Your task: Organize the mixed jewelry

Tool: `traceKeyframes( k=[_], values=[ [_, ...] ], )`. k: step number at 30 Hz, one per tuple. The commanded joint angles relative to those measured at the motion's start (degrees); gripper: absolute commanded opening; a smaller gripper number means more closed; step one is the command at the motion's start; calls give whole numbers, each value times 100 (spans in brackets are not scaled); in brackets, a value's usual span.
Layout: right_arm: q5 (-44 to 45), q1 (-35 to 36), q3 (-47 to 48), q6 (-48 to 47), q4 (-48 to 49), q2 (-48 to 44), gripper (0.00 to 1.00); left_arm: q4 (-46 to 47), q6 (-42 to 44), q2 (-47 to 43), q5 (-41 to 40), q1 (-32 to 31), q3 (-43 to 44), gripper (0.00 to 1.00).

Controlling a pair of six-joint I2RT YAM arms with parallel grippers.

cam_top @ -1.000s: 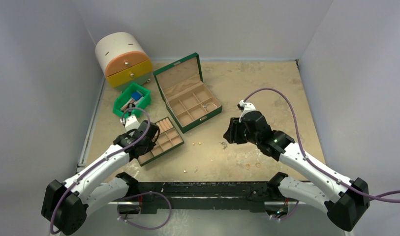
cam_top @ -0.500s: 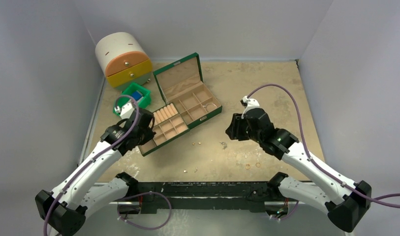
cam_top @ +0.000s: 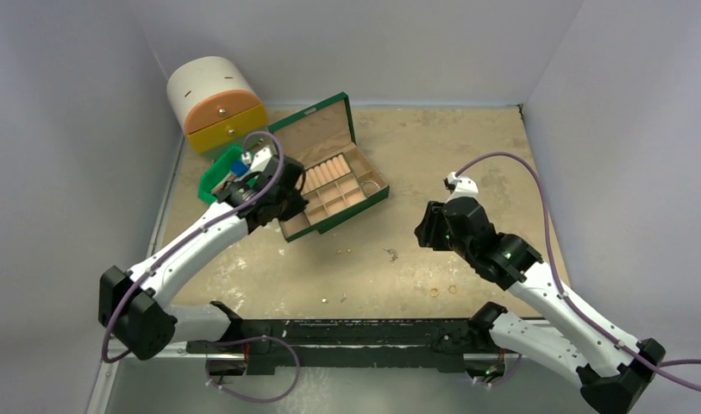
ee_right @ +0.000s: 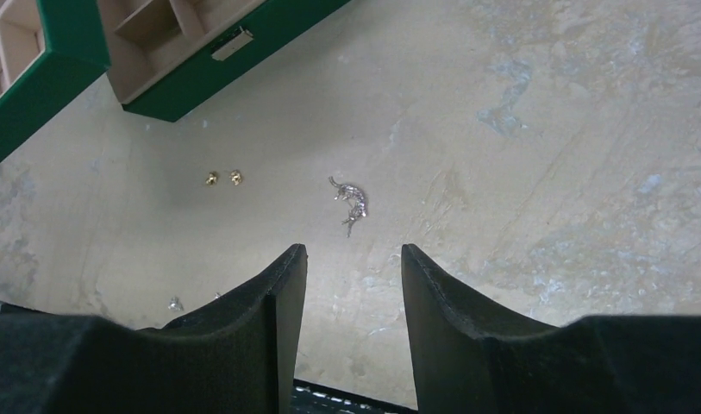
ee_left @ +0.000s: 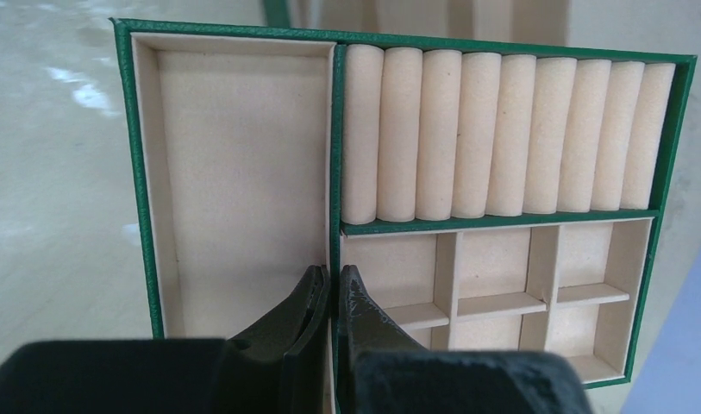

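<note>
Left gripper (ee_left: 332,293) is pinched tight on the divider wall of the tray (ee_left: 234,164), holding it over the open green box (cam_top: 316,129). Right gripper (ee_right: 353,259) hangs with jaws apart above a silver charm (ee_right: 353,200) and gold studs (ee_right: 223,178). These lie loose, with the rings (cam_top: 442,291) nearer the arms, on the worn, sandy table (cam_top: 485,155) — pale grey walls (cam_top: 416,43) around.

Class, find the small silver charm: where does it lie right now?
In the top view the silver charm lies on the table near the centre, just right of two gold studs; it sits ahead of the open right gripper.
</note>
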Motion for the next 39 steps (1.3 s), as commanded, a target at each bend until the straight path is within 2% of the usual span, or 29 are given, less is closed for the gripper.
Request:
traceKeyframes(
  k=[1,9,17,25,39],
  values=[
    [373,21,95,225,-208,-263,48,939,-169,505,-127,-369,839,0],
    [412,20,159,429,-459,-436,48,1798,-251,1640,-44,-522,1431,0],
    [420,22,230,516,-695,-620,48,2090,-99,2618,-459,-525,2019,0],
    [471,29,301,533,-957,-804,49,2278,-131,2919,-1120,-507,2093,0],
    [475,16,309,528,-971,-776,51,2547,-374,2916,-1025,-243,1401,0]
  ],
)
